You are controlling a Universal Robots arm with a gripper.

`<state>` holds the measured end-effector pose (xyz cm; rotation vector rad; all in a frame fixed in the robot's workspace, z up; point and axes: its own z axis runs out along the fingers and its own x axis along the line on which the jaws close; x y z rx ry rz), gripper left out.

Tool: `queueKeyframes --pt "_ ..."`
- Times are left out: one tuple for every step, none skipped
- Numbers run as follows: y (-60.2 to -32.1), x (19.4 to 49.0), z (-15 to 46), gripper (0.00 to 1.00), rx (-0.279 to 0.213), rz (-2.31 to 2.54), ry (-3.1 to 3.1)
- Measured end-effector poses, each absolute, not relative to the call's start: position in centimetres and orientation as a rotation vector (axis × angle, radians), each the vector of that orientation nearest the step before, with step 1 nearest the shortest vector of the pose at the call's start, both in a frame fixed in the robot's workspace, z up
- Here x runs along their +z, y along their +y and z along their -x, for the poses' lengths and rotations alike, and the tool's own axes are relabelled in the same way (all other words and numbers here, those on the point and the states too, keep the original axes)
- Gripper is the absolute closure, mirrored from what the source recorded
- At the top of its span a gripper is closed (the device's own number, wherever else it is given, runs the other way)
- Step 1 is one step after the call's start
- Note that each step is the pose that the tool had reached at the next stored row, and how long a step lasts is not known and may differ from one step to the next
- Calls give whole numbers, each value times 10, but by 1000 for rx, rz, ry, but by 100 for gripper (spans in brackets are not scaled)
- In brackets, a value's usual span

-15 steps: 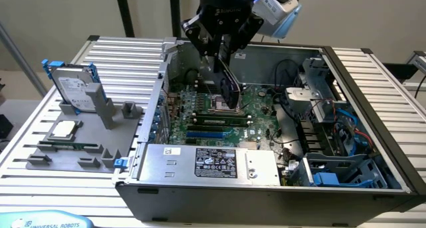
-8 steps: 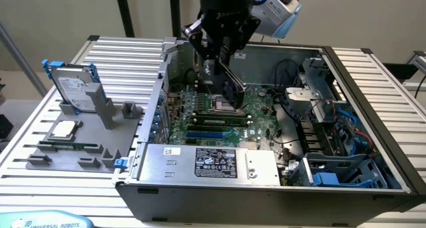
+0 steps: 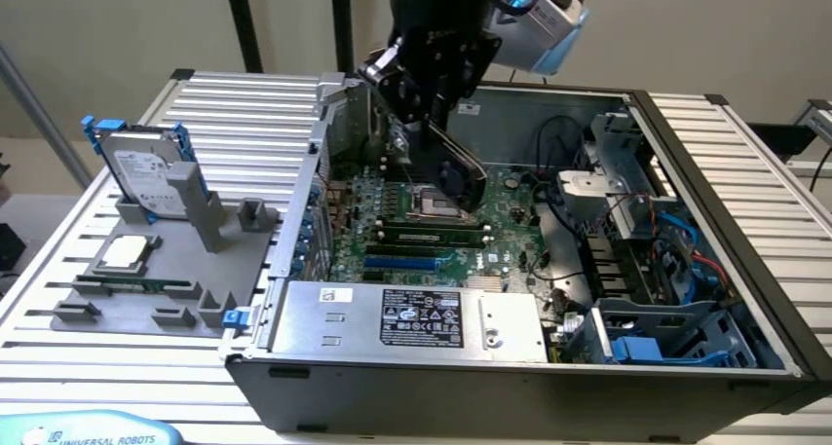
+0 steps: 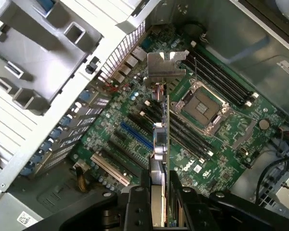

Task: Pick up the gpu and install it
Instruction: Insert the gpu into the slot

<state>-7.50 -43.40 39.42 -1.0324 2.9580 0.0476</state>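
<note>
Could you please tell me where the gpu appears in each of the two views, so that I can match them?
Exterior view: the gpu hangs tilted under the gripper, above the motherboard.
Wrist view: the gpu is seen edge-on, clamped in the gripper, its silver bracket at the far end.
Shared landmark: the CPU socket, just beside the card.

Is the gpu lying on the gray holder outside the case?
No, the tool grips the gpu on edge over the motherboard inside the case.
</note>
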Motion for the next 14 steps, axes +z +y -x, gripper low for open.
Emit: queueKeyframes --pt "-434 394 75 73 47 1059 2949" --pt "-434 393 75 73 47 1086 2938" --pt "-434 393 75 73 47 1113 2928" --pt "-434 392 75 73 47 1139 2918" --pt "-434 391 75 73 47 1167 2907" --pt "-434 391 75 73 47 1193 2896" --pt "-434 390 75 73 47 1220 2885" --pt "-434 390 75 73 47 1245 2874" --pt "-434 389 75 73 47 1271 2863" --pt "-434 389 75 73 47 1297 2851" --pt "-434 388 75 73 46 1322 2839" --pt "-434 388 75 73 46 1348 2827" --pt "-434 387 75 73 46 1374 2814" --pt "-434 386 75 73 46 1399 2802"
